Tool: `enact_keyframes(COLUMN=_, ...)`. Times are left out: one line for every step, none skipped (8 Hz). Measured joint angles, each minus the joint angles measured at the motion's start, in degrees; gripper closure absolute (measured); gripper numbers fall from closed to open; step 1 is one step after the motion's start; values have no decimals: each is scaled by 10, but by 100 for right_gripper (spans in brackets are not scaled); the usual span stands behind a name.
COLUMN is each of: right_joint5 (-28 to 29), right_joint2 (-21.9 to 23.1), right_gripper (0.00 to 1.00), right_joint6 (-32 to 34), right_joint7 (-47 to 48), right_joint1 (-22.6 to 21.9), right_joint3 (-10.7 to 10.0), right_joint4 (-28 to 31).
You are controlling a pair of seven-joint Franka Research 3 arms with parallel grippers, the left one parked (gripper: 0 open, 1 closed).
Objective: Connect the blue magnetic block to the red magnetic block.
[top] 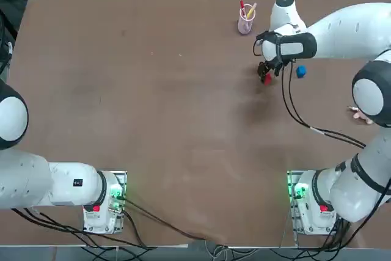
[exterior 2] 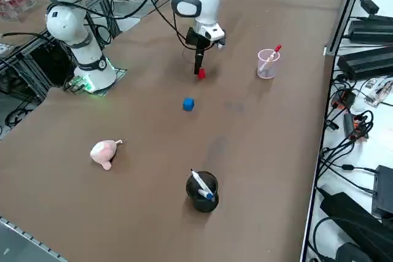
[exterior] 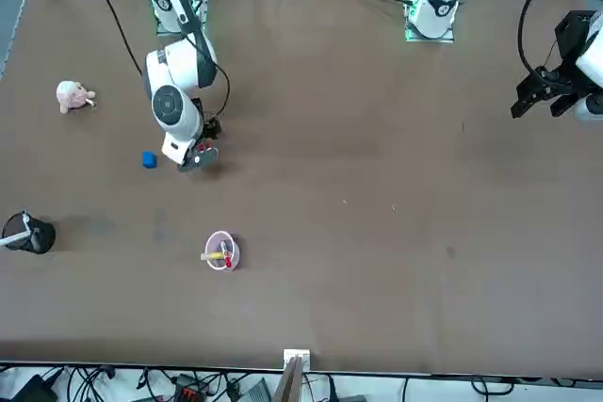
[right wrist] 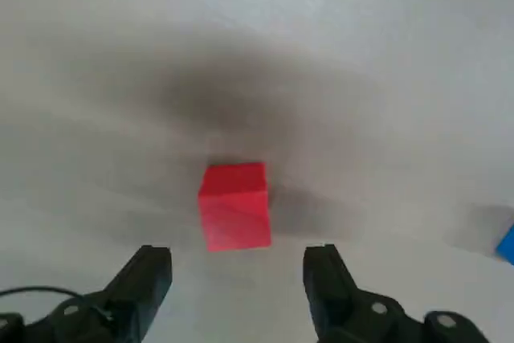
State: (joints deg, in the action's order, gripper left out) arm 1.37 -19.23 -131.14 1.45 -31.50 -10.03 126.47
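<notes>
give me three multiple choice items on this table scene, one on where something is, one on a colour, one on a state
1. The right gripper hangs over which thing?
A. the pink plush toy
B. the red magnetic block
C. the black cup

2. What colour is the block lying apart from the gripper?
A. green
B. yellow
C. blue

3. How do the gripper's fingers stand?
A. open, empty
B. shut on the red block
C. shut on a pen

Key: 1 B, the wrist view shows the red block just ahead of the fingers; 2 C, the blue magnetic block lies alone on the table; 3 A, a wide gap shows between the fingers, nothing in it.
</notes>
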Motion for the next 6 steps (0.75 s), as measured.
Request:
enact_keyframes(right_joint5=0, right_joint2=-11, right_gripper=2, right_joint6=-9, right_joint7=0, right_joint1=0, right_joint3=0, right_joint4=0)
enact_keyframes(right_joint5=0, right_joint2=-20, right_gripper=4, right_joint6=-15, right_joint7=0, right_joint1=1, right_joint3=0, right_joint4=0)
enact_keyframes(right_joint5=0, right_joint2=-23, right_gripper=8, right_joint6=-17, right_joint7=0, right_joint1=2, right_joint3=0, right_joint4=0)
enact_keyframes(right_joint5=0, right_joint2=-24, right_gripper=12, right_joint6=-17, right_joint7=0, right_joint1=3, right_joint3=0, right_joint4=0)
enact_keyframes(right_joint5=0, right_joint2=-24, right_gripper=22, right_joint6=-19, right_joint7=1, right_joint1=4, right_joint3=0, right_joint4=0)
enact_keyframes(right_joint5=0, right_joint2=-25, right_gripper=29, right_joint6=-20, right_joint7=1, right_joint1=4, right_joint3=0, right_joint4=0)
